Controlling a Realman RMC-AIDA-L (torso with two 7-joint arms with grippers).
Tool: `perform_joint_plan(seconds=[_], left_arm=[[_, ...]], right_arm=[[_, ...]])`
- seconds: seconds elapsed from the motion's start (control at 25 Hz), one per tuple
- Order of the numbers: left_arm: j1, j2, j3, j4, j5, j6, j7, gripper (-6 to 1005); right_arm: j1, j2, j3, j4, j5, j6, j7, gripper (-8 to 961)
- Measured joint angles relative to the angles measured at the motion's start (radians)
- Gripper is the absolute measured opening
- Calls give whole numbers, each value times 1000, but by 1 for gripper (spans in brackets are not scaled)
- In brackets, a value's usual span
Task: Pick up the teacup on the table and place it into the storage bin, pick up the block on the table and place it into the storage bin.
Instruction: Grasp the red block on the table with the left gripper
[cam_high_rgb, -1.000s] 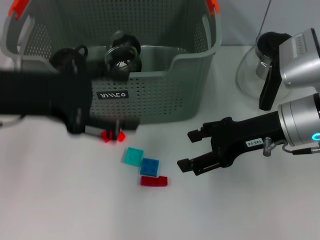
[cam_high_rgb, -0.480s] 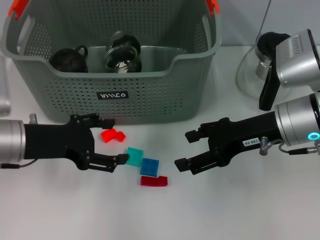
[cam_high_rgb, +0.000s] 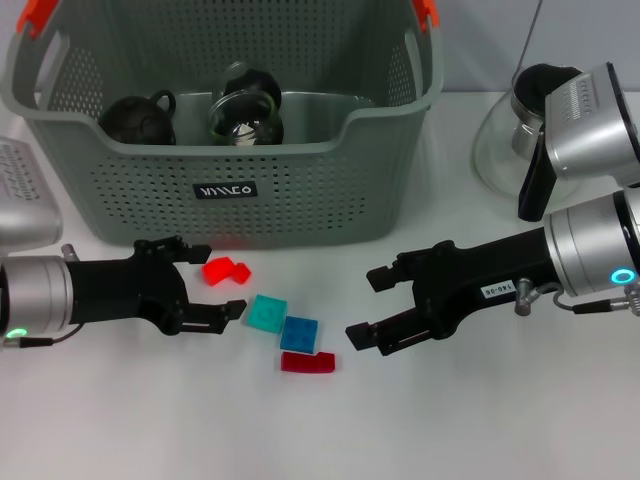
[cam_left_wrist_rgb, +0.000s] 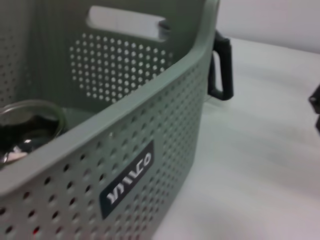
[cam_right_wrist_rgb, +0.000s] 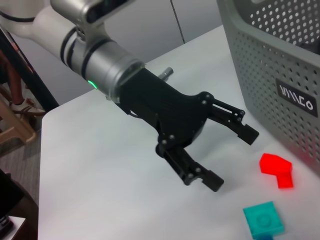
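Resting on the worktop (cam_high_rgb: 150, 420) before the storage bin (cam_high_rgb: 300, 190), four blocks: red block (cam_high_rgb: 226, 270), teal block (cam_high_rgb: 267, 313), blue block (cam_high_rgb: 299, 333), dark red block (cam_high_rgb: 308, 362). Left pincer (cam_high_rgb: 218, 282) and right pincer (cam_high_rgb: 368, 306) flank them, both open and empty. Teacup (cam_high_rgb: 243, 118) lies inside the bin.
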Motion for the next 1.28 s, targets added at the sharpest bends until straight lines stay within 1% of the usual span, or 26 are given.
perform_joint_plan(seconds=[0.28,0.44,0.52,0.64,1.28], left_arm=[[-9,0,7,-45,2,-81,3,920],[-11,-1,40,-52,2,-127,3,866],[-11,-1,51,-52,2,-142,3,839],[-11,-2,63,-53,2,-164,3,842],[-24,-2,117,-81,2,-250,2,757]], right_arm=[[7,0,5,15,-1,0,0,944],[12,-2,7,21,-1,1,0,944],[13,-2,5,21,-2,6,0,944],[14,-2,3,22,-3,10,0,944],[26,-2,7,35,-6,18,0,944]])
